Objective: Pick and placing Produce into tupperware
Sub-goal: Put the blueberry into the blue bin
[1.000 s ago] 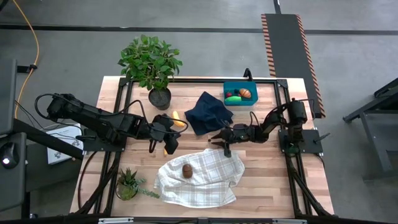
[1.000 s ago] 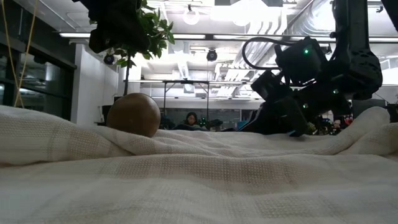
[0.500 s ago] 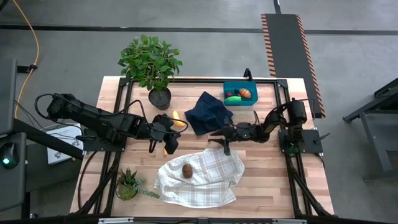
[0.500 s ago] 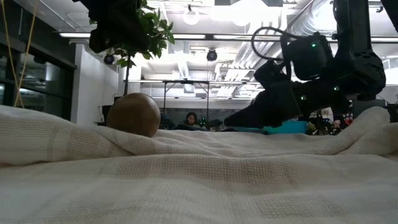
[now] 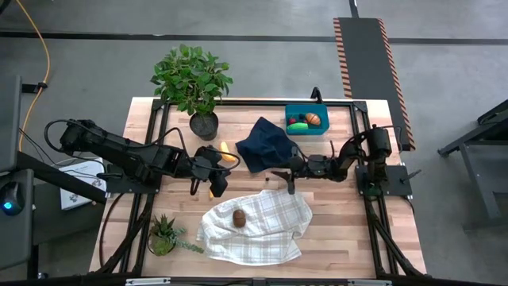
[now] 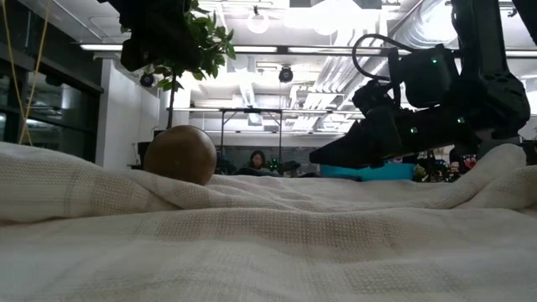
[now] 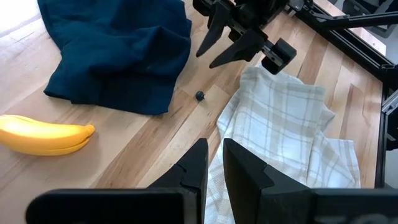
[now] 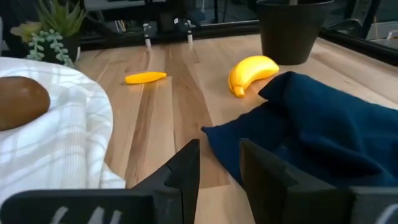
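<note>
Table (image 5: 333,230), both arms reaching in over the middle.

Plaid cloth (image 5: 262,230) is spread on the near half, and the navy cloth (image 5: 266,143) is bunched beyond it. The tub (image 5: 288,119) sits at the far edge on my right side and already has produce in it.

Right gripper (image 7: 207,58) hangs above the bare strip of wood between the two cloths. Its fingers are partly spread and hold nothing. Left gripper (image 7: 214,146) is beside the plaid cloth's corner, pinched almost closed and also empty.

Loose produce:
- Banana (image 5: 227,152) lies just beside the navy cloth, on my left arm's side.
- Kiwi (image 5: 238,218) rests on the plaid cloth.
- Orange piece (image 8: 145,77) is on the wood near my left arm.
- Tiny dark piece (image 7: 199,96) (a blueberry, I'd guess) is on the same bare strip.

What the next move turns on: the dark piece lies just ahead of my right fingertips, toward my left arm. It is roundish, so no long axis to line up with. I judge the right arm nearer to it, and nearer to the tub as well.
</note>
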Robot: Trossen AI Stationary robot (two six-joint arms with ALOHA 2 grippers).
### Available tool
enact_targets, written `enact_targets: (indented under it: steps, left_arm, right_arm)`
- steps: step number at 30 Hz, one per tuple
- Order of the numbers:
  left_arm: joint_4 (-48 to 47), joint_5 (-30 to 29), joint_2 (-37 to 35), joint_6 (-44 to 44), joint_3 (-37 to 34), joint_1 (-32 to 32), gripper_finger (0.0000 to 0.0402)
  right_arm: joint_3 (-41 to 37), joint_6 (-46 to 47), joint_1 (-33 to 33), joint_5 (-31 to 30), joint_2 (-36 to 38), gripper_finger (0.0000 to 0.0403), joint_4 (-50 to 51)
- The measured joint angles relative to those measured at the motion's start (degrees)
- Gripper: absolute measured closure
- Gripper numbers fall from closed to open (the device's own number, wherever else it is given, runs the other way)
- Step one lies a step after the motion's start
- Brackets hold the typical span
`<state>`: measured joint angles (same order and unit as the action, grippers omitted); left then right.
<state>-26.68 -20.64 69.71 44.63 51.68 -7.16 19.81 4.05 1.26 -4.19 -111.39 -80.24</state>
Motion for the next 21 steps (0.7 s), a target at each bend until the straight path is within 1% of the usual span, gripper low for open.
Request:
enact_targets:
  steps: [3, 7, 8, 21]
  left_arm:
    - [0.0, 0.0, 0.0, 0.0, 0.0, 0.0, 0.0362]
    - [0.0, 0.0, 0.0, 0.0, 0.0, 0.0, 0.0362]
    - [0.0, 0.0, 0.0, 0.0, 0.0, 0.0, 0.0362]
    - [-0.3, 0.1, 0.0, 0.0, 0.0, -0.1, 0.0362]
  right_arm:
    - [0.0, 0.0, 0.0, -0.3, -1.7, 0.0299, -2.0]
    - [0.0, -0.3, -0.1, -0.3, -6.8, 0.0299, -9.3]
    - [0.1, 0.1, -0.1, -0.3, -7.3, 0.0299, -9.8]
    - [5.7, 1.1, -2.0, -0.4, -13.5, 0.0299, -9.8]
